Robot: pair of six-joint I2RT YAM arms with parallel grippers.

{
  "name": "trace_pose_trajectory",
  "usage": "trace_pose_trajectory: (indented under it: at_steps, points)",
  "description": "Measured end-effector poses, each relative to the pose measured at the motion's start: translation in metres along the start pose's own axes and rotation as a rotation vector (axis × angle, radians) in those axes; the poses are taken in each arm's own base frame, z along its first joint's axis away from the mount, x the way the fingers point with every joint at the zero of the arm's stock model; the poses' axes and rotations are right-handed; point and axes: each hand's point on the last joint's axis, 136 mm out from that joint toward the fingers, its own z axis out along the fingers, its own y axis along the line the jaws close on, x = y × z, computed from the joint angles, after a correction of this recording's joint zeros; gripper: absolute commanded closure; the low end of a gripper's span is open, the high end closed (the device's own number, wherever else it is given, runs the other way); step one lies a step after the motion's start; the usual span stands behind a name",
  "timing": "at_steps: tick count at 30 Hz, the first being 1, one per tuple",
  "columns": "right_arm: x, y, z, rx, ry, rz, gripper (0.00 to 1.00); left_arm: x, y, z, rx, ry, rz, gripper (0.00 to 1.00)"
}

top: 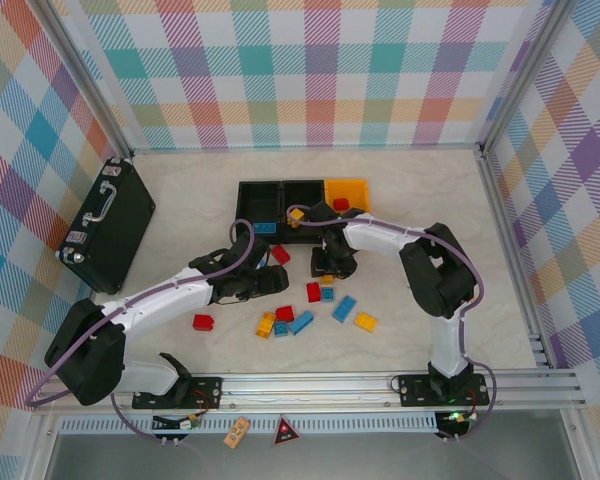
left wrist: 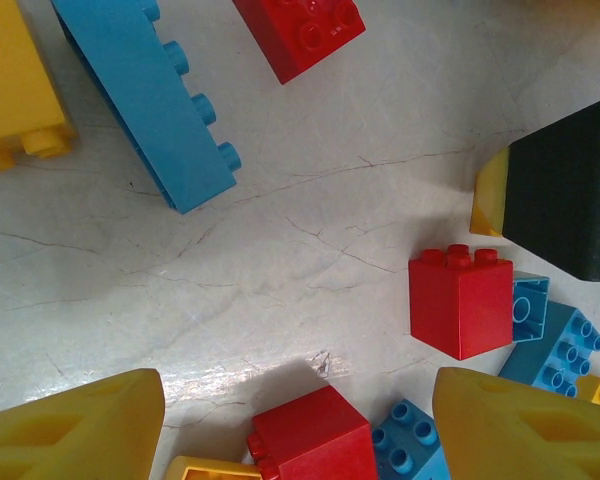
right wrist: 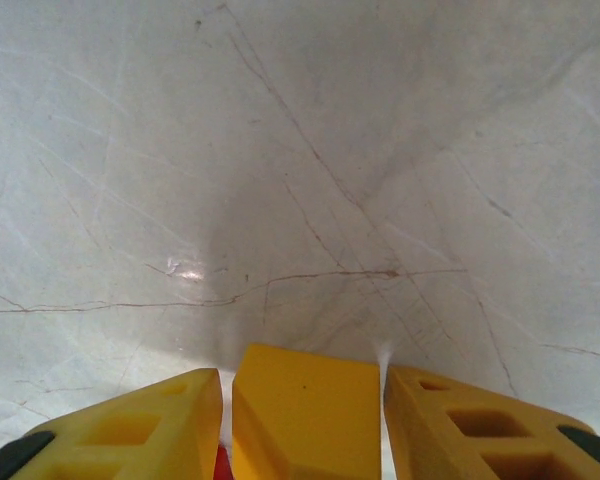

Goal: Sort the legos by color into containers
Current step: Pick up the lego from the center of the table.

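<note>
Near the containers [top: 302, 195], the right hand [right wrist: 302, 385] has a yellow lego [right wrist: 305, 425] between its narrowed fingers, gripped or not I cannot tell, while the left hand [left wrist: 298, 395] gapes wide above the desk [left wrist: 280, 260], nothing between its fingertips.

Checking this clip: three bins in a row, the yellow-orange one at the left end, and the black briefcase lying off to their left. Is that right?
One detail is wrong. The yellow-orange bin is at the right end of the row, next to the two black bins. The top external view shows it. The black briefcase does lie off to their left.
</note>
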Motion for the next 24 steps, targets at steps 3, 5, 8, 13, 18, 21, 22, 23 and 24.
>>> trace_pose_trajectory:
  at_steps: [3,5,8,13,18,21,22,23,24]
  points:
    - [0.000,-0.001,0.000,0.019,-0.006,-0.003,0.63,0.000,0.000,0.001,-0.003,0.002,0.000,0.29]
    - [0.000,-0.002,0.000,0.025,-0.007,0.002,0.69,0.001,0.001,0.002,-0.005,0.005,0.000,0.29]
    - [0.000,0.001,-0.001,0.028,-0.014,0.004,0.75,0.001,0.001,0.002,-0.007,0.007,0.000,0.29]
    - [0.000,0.004,-0.003,0.029,-0.017,-0.002,0.77,0.001,0.002,0.003,-0.008,0.006,0.000,0.29]
    - [-0.014,0.013,-0.019,0.022,-0.054,-0.013,0.77,0.001,0.002,0.003,-0.011,0.003,-0.001,0.29]
    - [-0.033,0.027,-0.039,-0.009,-0.112,-0.033,0.77,0.000,0.003,0.002,-0.016,-0.002,0.000,0.29]
    - [-0.040,0.033,-0.046,-0.021,-0.133,-0.040,0.77,-0.001,0.003,0.002,-0.017,-0.004,0.000,0.29]
    - [-0.048,0.038,-0.055,-0.034,-0.157,-0.045,0.77,-0.001,0.003,0.002,-0.018,-0.004,0.000,0.29]
    - [-0.054,0.042,-0.062,-0.043,-0.175,-0.049,0.77,-0.001,0.003,0.002,-0.018,-0.005,0.000,0.29]
